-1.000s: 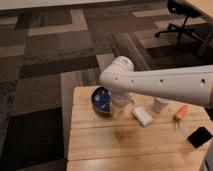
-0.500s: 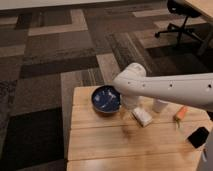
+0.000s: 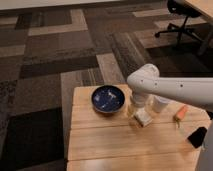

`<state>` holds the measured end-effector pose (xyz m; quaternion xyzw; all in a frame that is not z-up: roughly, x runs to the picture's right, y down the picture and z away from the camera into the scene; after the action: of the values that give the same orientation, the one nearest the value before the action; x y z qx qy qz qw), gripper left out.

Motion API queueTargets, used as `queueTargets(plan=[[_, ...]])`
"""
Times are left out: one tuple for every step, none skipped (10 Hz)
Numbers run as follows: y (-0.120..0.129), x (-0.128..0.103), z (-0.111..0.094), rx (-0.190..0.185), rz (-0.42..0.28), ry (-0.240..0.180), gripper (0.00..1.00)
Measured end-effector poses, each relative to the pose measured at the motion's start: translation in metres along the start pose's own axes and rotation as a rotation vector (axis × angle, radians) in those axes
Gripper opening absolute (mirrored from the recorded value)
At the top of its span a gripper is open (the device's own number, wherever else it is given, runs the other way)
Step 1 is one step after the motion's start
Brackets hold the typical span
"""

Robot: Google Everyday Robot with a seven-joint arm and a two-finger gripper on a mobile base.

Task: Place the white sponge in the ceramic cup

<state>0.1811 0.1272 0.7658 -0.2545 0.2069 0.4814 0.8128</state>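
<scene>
The white sponge (image 3: 143, 118) lies flat on the wooden table (image 3: 105, 140), just right of the table's middle. The ceramic cup (image 3: 161, 103) stands upright behind and to the right of the sponge, partly hidden by my arm. My white arm (image 3: 175, 89) reaches in from the right and bends down at the wrist. My gripper (image 3: 137, 108) hangs just above the sponge's far left edge, between the dark blue bowl and the cup. I see nothing held in it.
A dark blue bowl (image 3: 108, 98) sits left of the gripper. A small orange object (image 3: 180, 113) lies right of the cup. A black object (image 3: 197, 136) lies at the table's right edge. An office chair (image 3: 182, 15) stands on the carpet behind.
My arm has swung to the right, from over the blue bowl to just above the white sponge. The sponge, the cup and the bowl have not moved.
</scene>
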Motion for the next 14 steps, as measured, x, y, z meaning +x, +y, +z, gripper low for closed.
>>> queueTargets(plan=[[-0.007, 0.001, 0.004, -0.011, 0.006, 0.000, 0.65], [-0.011, 0.003, 0.007, -0.015, 0.008, 0.004, 0.65], [-0.015, 0.005, 0.012, -0.018, 0.005, 0.011, 0.65], [-0.015, 0.005, 0.014, -0.020, 0.001, 0.011, 0.65], [-0.015, 0.005, 0.017, -0.025, -0.006, 0.010, 0.65], [-0.015, 0.005, 0.020, -0.030, -0.012, 0.006, 0.65], [-0.014, 0.006, 0.024, -0.037, -0.017, 0.004, 0.65], [-0.013, 0.006, 0.027, -0.044, -0.022, -0.002, 0.65], [-0.011, 0.006, 0.030, -0.052, -0.030, -0.010, 0.65], [-0.009, 0.007, 0.033, -0.059, -0.040, -0.021, 0.65], [-0.010, 0.007, 0.035, -0.061, -0.044, -0.025, 0.65], [-0.010, 0.007, 0.037, -0.060, -0.051, -0.035, 0.65], [-0.013, 0.009, 0.041, -0.058, -0.057, -0.045, 0.65], [-0.014, 0.010, 0.044, -0.056, -0.061, -0.050, 0.65]])
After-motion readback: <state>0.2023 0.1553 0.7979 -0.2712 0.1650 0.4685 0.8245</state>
